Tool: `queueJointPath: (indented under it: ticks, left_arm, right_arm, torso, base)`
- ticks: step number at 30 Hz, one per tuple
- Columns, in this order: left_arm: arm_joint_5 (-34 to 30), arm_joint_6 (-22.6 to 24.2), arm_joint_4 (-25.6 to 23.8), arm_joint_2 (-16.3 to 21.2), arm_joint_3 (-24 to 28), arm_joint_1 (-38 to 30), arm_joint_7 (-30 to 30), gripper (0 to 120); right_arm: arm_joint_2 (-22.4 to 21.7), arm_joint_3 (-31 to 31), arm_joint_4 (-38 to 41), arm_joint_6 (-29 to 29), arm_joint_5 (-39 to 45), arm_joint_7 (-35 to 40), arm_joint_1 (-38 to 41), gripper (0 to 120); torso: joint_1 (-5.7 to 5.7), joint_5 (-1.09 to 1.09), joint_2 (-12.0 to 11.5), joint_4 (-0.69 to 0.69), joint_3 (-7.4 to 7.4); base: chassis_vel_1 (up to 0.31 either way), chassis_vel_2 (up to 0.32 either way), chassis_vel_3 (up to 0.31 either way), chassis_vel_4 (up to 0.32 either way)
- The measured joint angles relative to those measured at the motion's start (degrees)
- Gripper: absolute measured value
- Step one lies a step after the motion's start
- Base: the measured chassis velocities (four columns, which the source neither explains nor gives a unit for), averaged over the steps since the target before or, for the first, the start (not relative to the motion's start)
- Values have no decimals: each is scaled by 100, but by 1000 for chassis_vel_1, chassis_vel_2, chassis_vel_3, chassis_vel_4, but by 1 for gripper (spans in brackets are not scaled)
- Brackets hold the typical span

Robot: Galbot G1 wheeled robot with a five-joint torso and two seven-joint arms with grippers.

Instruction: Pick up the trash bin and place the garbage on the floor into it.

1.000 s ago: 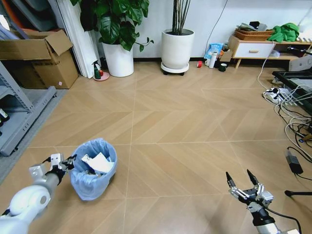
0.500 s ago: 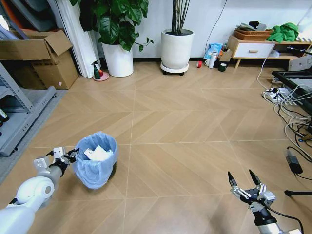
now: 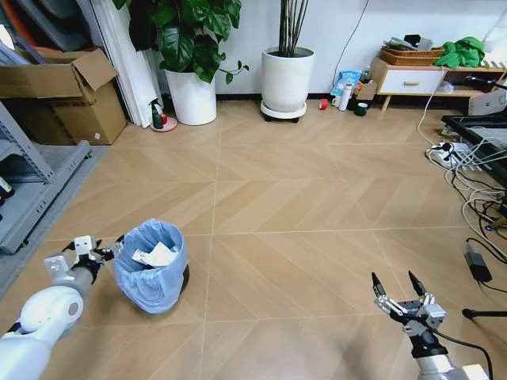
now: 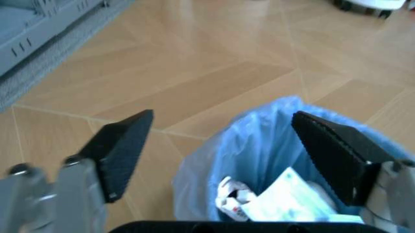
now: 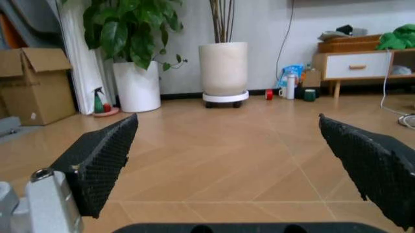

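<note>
The trash bin (image 3: 149,277), lined with a crinkled light-blue bag, stands upright on the wood-look floor (image 3: 301,253) at the lower left. Garbage (image 3: 156,255) of crumpled white paper and wrappers lies inside it, and the left wrist view shows that garbage (image 4: 272,201) from above. My left gripper (image 3: 107,248) hovers open just left of the bin's rim. In its own view the left gripper (image 4: 222,115) has its fingers spread wide, one left of the bin (image 4: 259,145) and one over its opening, not closed on it. My right gripper (image 3: 393,279) hangs open low at the right, and the right gripper (image 5: 227,118) has nothing between its fingers.
Two white plant pots (image 3: 287,79) and a spray bottle (image 3: 158,115) stand at the far wall. A cardboard box (image 3: 63,91) and a grey shelf base (image 3: 40,194) are at the left. Cables and a power strip (image 3: 467,170) lie at the right, beside a low cabinet (image 3: 412,79).
The bin has gone from tilted to standing upright. My left gripper has drawn back a little to the left of its rim. The right gripper has risen slightly.
</note>
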Motion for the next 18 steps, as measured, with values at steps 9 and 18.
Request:
queueJointPath:
  ticks: [9,18]
  left_arm:
    - [437,-172,-936,-363,-433,602,86,100]
    - [1016,-357,-1224,-931,78,621,324,100]
  right_arm:
    - [78,-102,-69,-106,-27,566,731,100]
    - [72,-407,-287,-257,223,727,1612,100]
  torso:
    - [0,2,0,3,0]
    - [0,0,0,0,0]
  base:
    - [0,0,0,0]
    - [0,0,0,0]
